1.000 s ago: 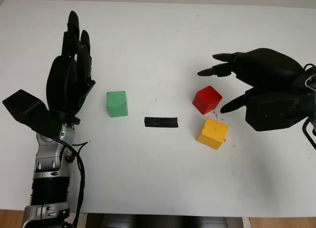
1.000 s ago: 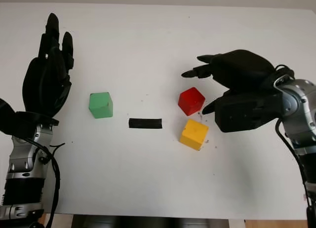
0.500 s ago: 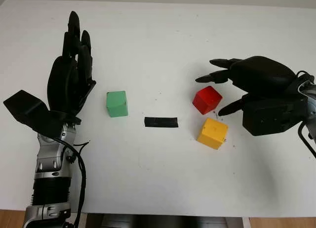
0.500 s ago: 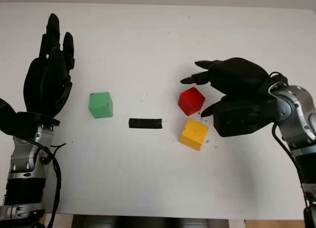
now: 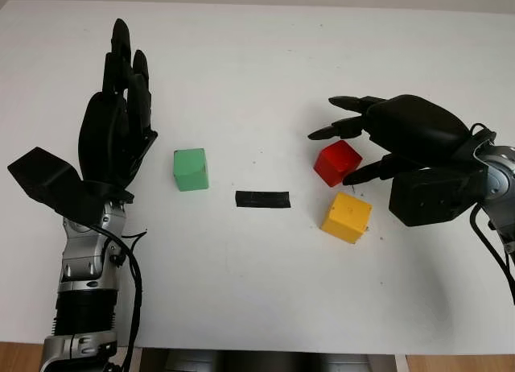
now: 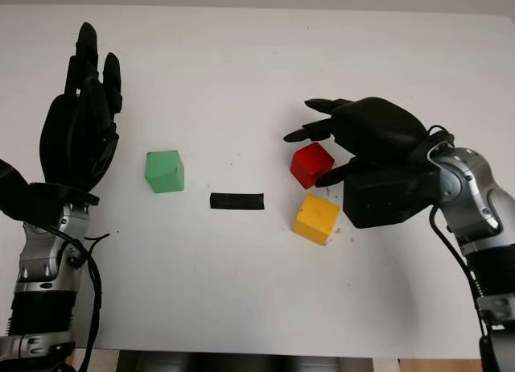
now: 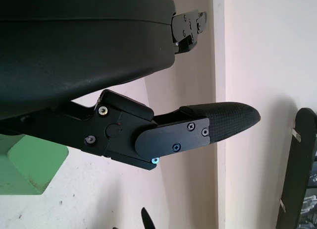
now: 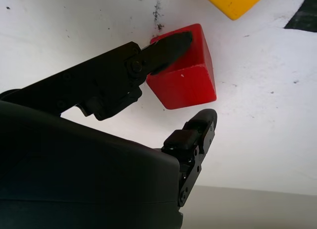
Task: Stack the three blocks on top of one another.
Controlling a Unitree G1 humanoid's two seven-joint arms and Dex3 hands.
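Observation:
Three blocks lie apart on the white table: a green block at centre left, a red block at centre right, and a yellow block just in front of the red one. My right hand is open and reaches in from the right, straddling the red block. Its two fingers hover over the block's far side. In the right wrist view its thumb overlaps the red block. My left hand is open, raised left of the green block.
A short black tape strip is stuck to the table between the green and yellow blocks. The table's front edge runs along the bottom. Bare white surface stretches behind the blocks and in front of them.
My right hand has shifted left and lowered over the red block, its thumb closing in on the block's near side. The blocks and the left hand have not moved.

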